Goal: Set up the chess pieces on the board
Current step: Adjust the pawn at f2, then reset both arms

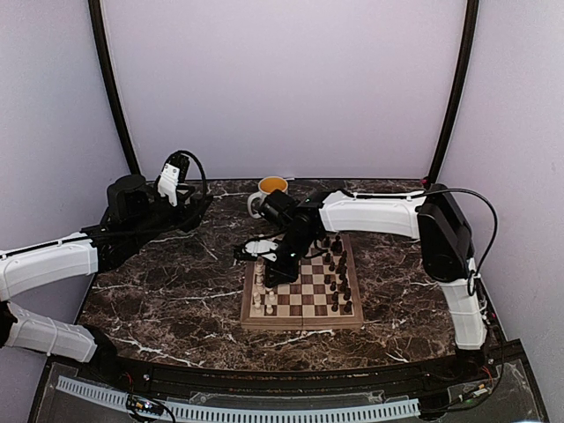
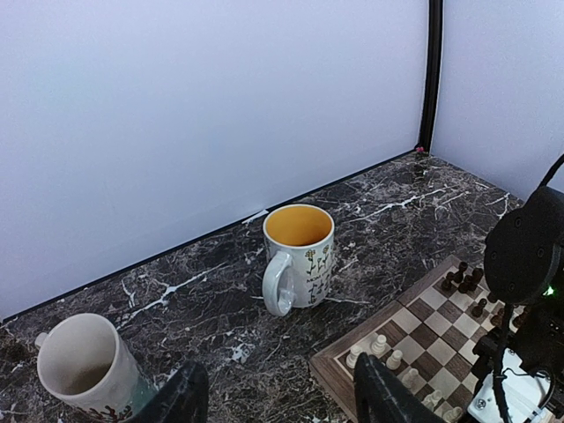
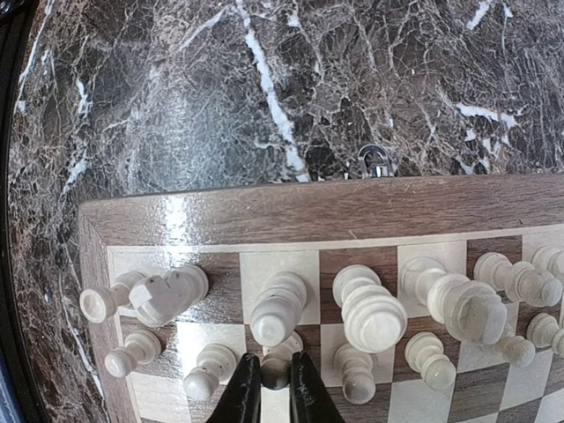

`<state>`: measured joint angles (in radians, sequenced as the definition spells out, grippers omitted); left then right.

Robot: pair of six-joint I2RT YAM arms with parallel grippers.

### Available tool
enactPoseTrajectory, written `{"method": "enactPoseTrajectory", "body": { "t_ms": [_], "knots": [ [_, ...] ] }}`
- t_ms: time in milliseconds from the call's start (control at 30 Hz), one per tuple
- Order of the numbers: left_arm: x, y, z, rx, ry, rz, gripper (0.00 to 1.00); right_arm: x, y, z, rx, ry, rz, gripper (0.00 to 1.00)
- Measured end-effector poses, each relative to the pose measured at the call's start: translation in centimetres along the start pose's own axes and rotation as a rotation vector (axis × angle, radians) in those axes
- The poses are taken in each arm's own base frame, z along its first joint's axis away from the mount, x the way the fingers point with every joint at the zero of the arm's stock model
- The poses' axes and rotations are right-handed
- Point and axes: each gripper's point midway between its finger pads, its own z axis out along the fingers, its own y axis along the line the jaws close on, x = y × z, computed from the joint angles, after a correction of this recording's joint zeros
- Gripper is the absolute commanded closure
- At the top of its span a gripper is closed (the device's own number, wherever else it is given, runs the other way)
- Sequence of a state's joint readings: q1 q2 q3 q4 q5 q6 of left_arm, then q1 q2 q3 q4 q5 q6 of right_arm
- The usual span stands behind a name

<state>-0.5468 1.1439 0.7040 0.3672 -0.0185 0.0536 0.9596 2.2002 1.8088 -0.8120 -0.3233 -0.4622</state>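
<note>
Among crowded cream pieces (image 3: pixel 370 313), right fingers (image 3: pixel 249 397) pinch pawn (image 3: pixel 275 372), left fingers (image 2: pixel 181 401) spread by mugs (image 2: pixel 300 256)

No readable text, labels or numbers anywhere.

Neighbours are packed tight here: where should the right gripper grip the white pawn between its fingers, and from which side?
Take the white pawn by its round head, straight down from above, with the right gripper straddling it. It stands upright with neighbouring white pieces close around, so a sideways approach would likely knock them.
</note>
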Motion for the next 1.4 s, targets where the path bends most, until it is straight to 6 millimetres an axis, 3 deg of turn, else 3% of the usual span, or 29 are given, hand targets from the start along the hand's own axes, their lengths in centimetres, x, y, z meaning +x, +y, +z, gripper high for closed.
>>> {"method": "enactPoseTrajectory", "body": {
  "t_ms": [300,1000,1200,1333,1367,1400],
  "knots": [
    [0.0,0.0,0.0,0.002,0.0,0.0,0.42,0.6,0.3,-0.3,0.005,0.008,-0.004,0.91],
    [0.0,-0.1,0.0,0.003,0.0,0.0,0.42,1.0,0.1,-0.8,0.032,0.036,0.0,0.72],
    [0.1,0.0,0.0,-0.001,0.005,0.0,0.37,-0.1,-1.1,-4.8,0.105,-0.001,0.001,0.68],
    [0.8,0.3,0.0,-0.017,0.048,0.001,0.32,-0.2,-3.8,-10.8,0.216,-0.092,0.044,0.63],
    [0.9,0.4,0.1,-0.023,0.064,0.001,0.25,0.3,-5.1,-13.1,0.267,-0.124,0.067,0.61],
    [0.8,0.5,0.1,-0.028,0.074,0.003,0.08,1.0,-6.1,-15.1,0.311,-0.146,0.092,0.57]
  ]
}}
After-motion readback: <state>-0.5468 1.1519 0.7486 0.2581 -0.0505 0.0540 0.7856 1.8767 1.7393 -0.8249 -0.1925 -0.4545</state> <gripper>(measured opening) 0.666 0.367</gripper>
